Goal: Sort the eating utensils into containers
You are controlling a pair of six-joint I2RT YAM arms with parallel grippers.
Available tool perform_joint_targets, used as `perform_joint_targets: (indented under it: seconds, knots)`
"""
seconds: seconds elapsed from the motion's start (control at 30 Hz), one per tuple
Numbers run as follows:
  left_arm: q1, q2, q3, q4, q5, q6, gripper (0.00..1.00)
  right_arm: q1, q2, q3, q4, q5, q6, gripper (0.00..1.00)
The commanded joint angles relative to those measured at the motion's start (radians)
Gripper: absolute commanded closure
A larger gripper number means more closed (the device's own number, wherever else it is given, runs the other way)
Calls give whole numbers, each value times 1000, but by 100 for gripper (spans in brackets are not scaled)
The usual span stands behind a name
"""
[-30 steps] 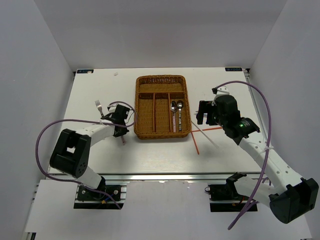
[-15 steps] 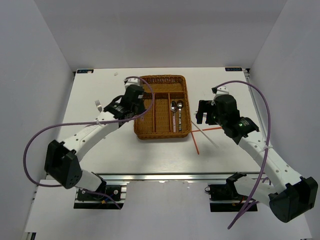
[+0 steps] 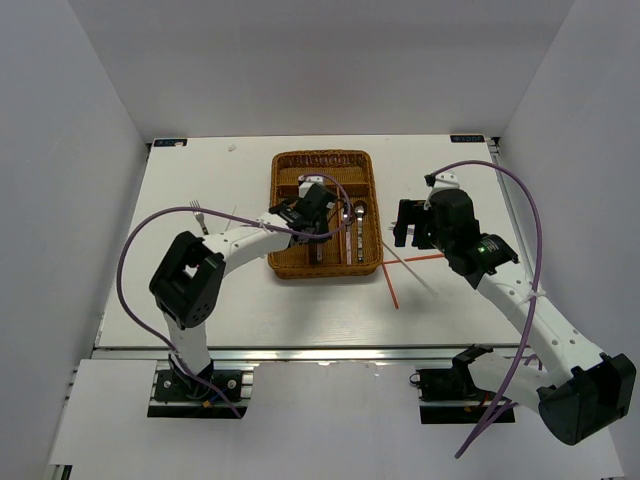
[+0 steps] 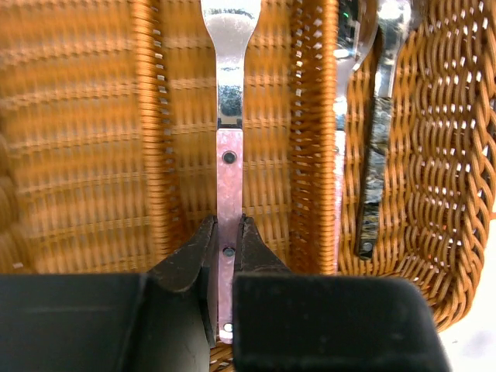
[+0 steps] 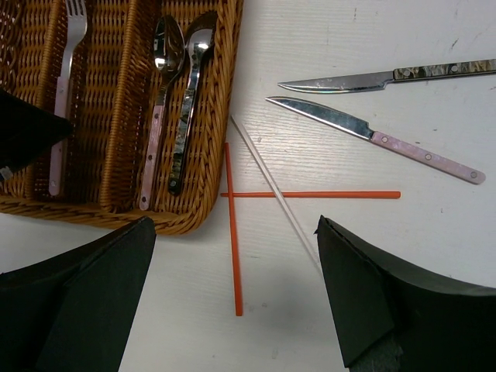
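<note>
Over the wicker tray (image 3: 330, 270): left arm reaches across from its base, elbow cocked high at the left, forearm laid out rightward, left gripper (image 4: 225, 232) pointing along the middle narrow slot. Fingers (image 4: 190, 256) clamped tight on the pink-handled fork (image 4: 230, 116), pinched near the handle end, tines away, fork lengthwise btwn the two woven dividers w/ slim room each side. Next slot right: two spoons (image 5: 174, 101) side by side, one pink-handled, one dark. Right arm bent, wrist tipped down, right gripper (image 5: 234, 232) spread wide above bare table (image 3: 320, 310), just beside the tray's right wall. Under it, two red chopsticks (image 5: 333, 194) crossed, a white chopstick (image 5: 275, 186) slanting across one; two knives (image 5: 364, 136) farther out. Second fork (image 3: 197, 212) lies left of the tray, apart from it.
</note>
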State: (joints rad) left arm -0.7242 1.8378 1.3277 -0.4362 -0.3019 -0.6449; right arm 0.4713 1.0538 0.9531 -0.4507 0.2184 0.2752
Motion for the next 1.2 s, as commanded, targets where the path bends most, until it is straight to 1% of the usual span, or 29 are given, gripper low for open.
perform_joint_targets:
  seconds: [0.0,0.03,0.07,0.1,0.13,0.17,0.23,0.27,0.37,0.4,0.43,0.47,0.53,0.57,0.6,0.67,0.7,0.73,0.77,0.8,0.87,0.9,1.0,1.1,1.17]
  knots:
    - [-9,-8,47,63,15,-39,100,-2,-6,32,6,21,-18,11]
    - [-9,-2,47,71,26,-39,99,-2,-6,30,7,21,-18,11]
    - [-9,1,51,73,26,-42,96,-2,-6,27,7,19,-18,11]
    - [-9,11,54,68,24,-48,83,-2,-6,26,7,19,-19,11]
    - [-7,12,54,68,24,-52,83,-2,-8,24,7,19,-19,11]
    - [-9,11,51,68,21,-55,69,-2,-8,21,7,22,-22,11]
    - [-9,-3,48,67,9,-58,60,-2,-9,19,7,24,-24,11]
    - [-9,-9,53,56,-12,-56,53,-3,-9,19,7,27,-25,11]
    - [-9,-46,65,15,-69,-42,40,-2,-12,19,6,32,-28,11]
    - [-7,-55,85,-2,-86,-29,30,-2,-15,19,6,32,-30,11]
    - [-6,-70,94,-18,-104,-22,27,-3,-15,19,7,32,-28,11]
    - [-3,-80,103,-47,-117,-13,25,-2,-17,19,6,33,-28,11]
    - [31,-101,116,-87,-155,-2,24,-3,-18,19,6,33,-28,11]
    - [52,-141,107,-99,-157,1,24,-3,-20,19,4,30,-30,11]
    - [124,-165,73,-101,-128,-1,24,-2,-23,18,6,26,-30,11]
    - [219,-245,22,-78,-71,7,23,-2,-26,13,7,15,-33,11]
    - [311,-262,5,-82,-57,34,22,-2,-28,13,7,9,-33,11]
    - [353,-275,-10,-96,-72,50,15,-2,-29,12,9,3,-39,11]
    - [389,-279,-12,-131,-78,65,13,-2,-29,10,10,-2,-41,11]
    - [461,-273,-12,-145,-77,92,12,-2,-29,10,12,-11,-42,11]
    - [531,-252,-16,-180,-39,111,11,-2,-28,9,17,-23,-45,11]
    - [592,-229,-21,-182,-17,126,12,-2,-26,9,20,-28,-45,11]
    - [682,-186,-33,-185,29,143,17,-2,-20,7,26,-47,-48,11]
    - [721,-121,-25,-203,56,143,25,-2,-14,4,26,-54,-51,11]
    - [721,-91,-27,-197,70,145,27,-2,-12,3,29,-59,-54,11]
